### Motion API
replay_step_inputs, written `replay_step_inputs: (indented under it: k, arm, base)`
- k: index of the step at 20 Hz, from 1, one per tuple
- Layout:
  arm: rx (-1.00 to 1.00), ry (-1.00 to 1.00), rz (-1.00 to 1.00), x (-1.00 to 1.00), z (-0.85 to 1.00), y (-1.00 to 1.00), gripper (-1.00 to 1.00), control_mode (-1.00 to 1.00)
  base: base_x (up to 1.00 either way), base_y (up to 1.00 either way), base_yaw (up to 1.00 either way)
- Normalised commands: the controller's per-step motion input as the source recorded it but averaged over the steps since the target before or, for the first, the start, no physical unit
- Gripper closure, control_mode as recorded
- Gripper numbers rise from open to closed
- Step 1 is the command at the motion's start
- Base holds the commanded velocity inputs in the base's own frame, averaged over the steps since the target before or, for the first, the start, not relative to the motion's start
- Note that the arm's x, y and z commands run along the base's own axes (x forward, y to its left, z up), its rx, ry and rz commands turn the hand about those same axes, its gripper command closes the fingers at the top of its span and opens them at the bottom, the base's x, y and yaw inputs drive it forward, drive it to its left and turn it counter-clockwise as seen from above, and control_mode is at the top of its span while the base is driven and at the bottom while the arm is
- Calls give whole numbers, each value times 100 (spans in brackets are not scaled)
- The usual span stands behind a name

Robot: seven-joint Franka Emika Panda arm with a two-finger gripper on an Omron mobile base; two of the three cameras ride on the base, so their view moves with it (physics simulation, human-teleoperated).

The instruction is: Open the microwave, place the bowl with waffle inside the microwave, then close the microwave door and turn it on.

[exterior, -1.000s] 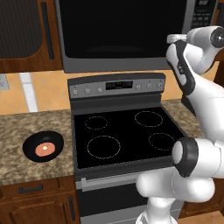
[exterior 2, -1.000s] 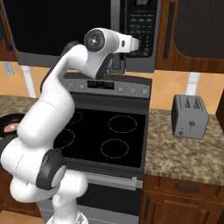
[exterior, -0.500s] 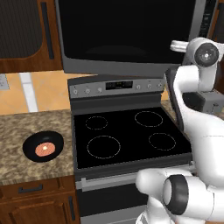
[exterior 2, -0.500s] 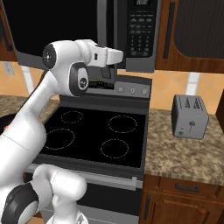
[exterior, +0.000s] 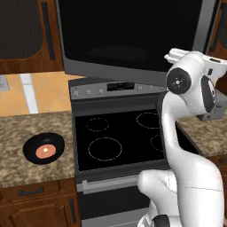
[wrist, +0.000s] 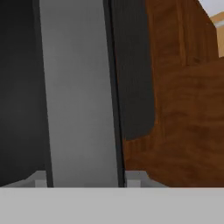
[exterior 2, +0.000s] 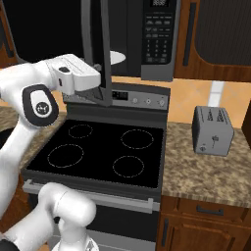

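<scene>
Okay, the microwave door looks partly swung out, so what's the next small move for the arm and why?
Probably keep drawing the door outward a little more. In the right base view it stands partly open, with the turntable showing behind it, and the end effector sits at its lower edge. The bowl with the waffle waits on the counter, so a wider opening likely helps before fetching it.

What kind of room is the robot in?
It looks like a kitchen. There is a black stove top with ring burners, a microwave hanging above it with its door swung open, and a small grey toaster on the speckled stone counter, with wooden cabinets around.
</scene>
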Motion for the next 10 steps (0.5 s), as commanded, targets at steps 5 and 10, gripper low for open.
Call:
replay_step_inputs:
  k: [5, 10]
  arm:
    - [-7, -10, -16, -100, 0, 54, 100, -100]
    - [-9, -6, -13, -100, -5, 69, 100, -100]
  base:
    - [0, 0, 0]
    - [0, 0, 0]
